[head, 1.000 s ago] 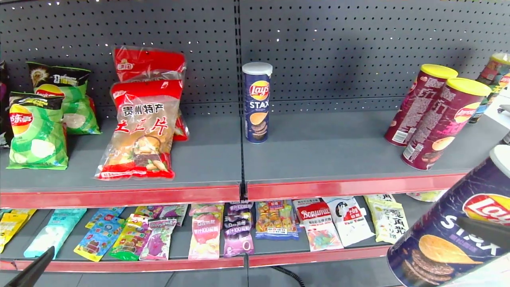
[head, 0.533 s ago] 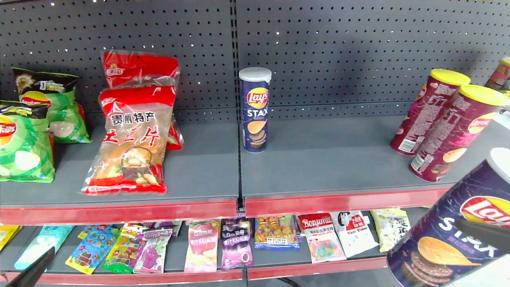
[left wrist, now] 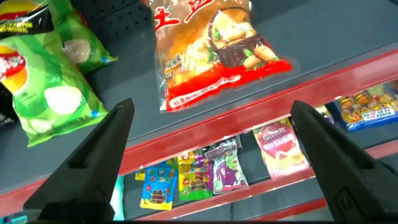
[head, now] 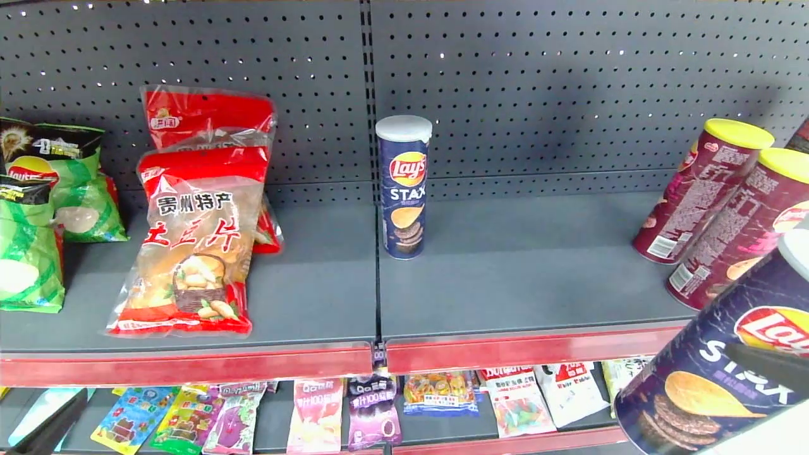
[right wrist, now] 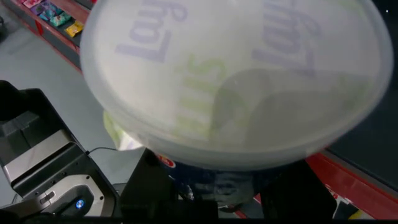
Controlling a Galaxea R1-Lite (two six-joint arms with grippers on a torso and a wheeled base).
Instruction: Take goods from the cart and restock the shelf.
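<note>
Head view: held chip can (head: 714,373), dark blue with a pale lid, sits tilted at lower right, in front of the upper shelf (head: 518,278) and not on it. Standing chip can (head: 403,186) of the same kind is upright mid-shelf near the pegboard. Two maroon cans (head: 701,189) lean at the right; red snack bags (head: 189,246) and green chip bags (head: 31,253) lie to the left. Sachets (head: 373,411) fill the lower shelf. Left wrist view: left gripper (left wrist: 211,106) spread wide, holding nothing, before the shelf's red front edge. Right wrist view: right gripper (right wrist: 217,196) clamped on the held chip can's body, lid toward the camera.
</note>
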